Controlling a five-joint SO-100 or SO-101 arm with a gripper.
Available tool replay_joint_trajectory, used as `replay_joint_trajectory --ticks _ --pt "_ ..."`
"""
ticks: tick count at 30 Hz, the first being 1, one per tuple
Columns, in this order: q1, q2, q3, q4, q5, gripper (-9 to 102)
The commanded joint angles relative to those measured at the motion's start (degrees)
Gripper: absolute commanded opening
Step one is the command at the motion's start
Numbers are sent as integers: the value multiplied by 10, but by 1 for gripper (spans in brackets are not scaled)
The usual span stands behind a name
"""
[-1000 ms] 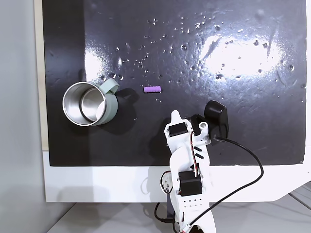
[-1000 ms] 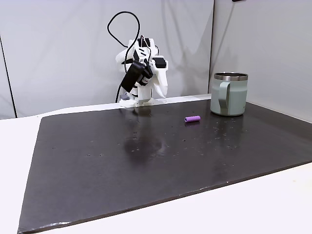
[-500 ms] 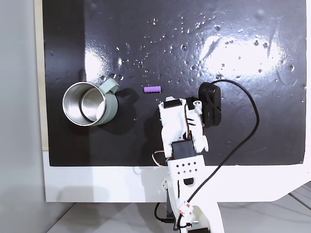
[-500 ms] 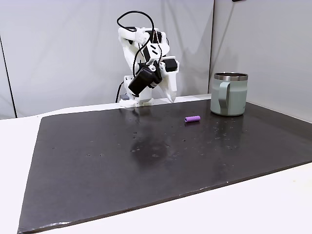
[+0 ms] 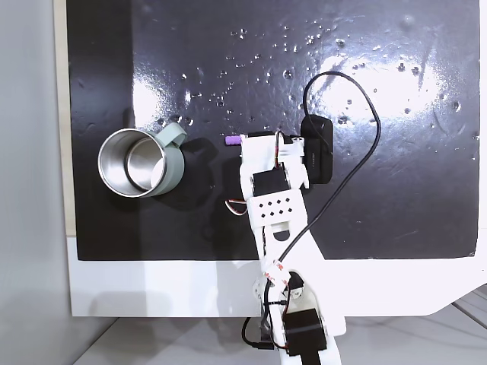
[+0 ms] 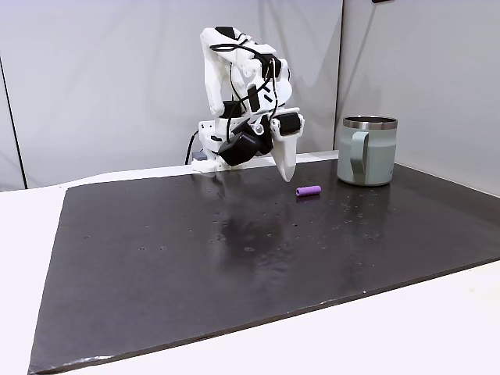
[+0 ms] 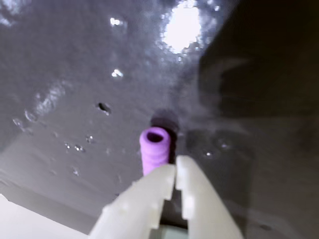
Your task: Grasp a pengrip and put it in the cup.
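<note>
Mat (image 7: 75, 74): closed pincer (image 7: 175, 167) above pengrip (image 7: 155, 149).

One fixed view looks straight down from high above, taking in the whole black mat (image 5: 380, 190), with the arm's base at the bottom edge and the cup (image 5: 141, 161) at left. The other fixed view stands low at the mat's far side, facing the arm across the mat (image 6: 234, 266), so the cup (image 6: 367, 150) sits at right. Both share the mat, cup, arm and pengrip (image 6: 308, 191). The wrist view rides just behind the gripper (image 7: 175, 168), very close to the mat, looking down past the tips at the pengrip (image 7: 154, 149).
</note>
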Motion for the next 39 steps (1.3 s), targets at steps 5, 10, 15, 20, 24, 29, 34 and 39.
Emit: replay_joint_trajectory --ticks 5,10,15,20,24,29,34,39 --pt "-25 -26 -55 -27 18 15" --pt "-27 -81 -105 -4 42 18" --pt "-41 -120 -144 22 57 19" --pt "-67 -151 -162 42 57 19" --pt "-93 -155 -163 61 55 20" --pt "-112 -125 -166 76 55 20" --pt "-112 -162 -170 74 55 20" --pt "-115 -188 -171 72 50 15"
